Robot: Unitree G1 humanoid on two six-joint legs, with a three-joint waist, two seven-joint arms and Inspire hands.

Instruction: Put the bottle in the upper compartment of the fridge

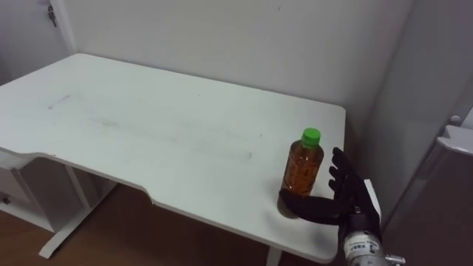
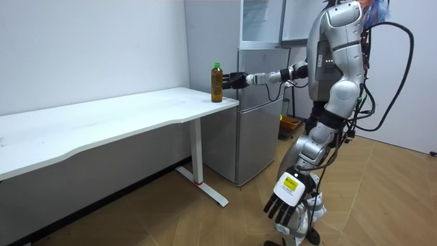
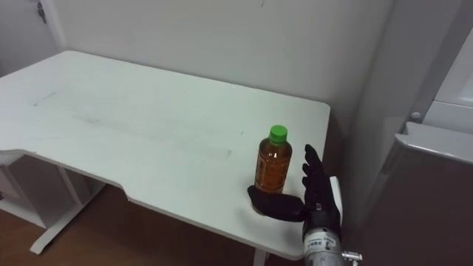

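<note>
An amber bottle (image 1: 304, 166) with a green cap stands upright near the right end of the white table (image 1: 148, 125). My right hand (image 1: 347, 196) is open just to its right. The fingers point up beside the bottle, and the thumb reaches across in front of its base, close to or touching it. In the room view I stand by the table's end with my right arm stretched out to the bottle (image 2: 216, 82). My left hand (image 2: 287, 201) hangs open at my side near the floor. The grey fridge (image 2: 263, 102) stands just past the table end, with its upper compartment open and its lower doors shut.
The fridge's top edge and side (image 1: 443, 185) rise close to the right of my hand. A white wall runs behind the table. The table's front edge curves inward left of the bottle, and its leg (image 2: 198, 154) stands on the wooden floor.
</note>
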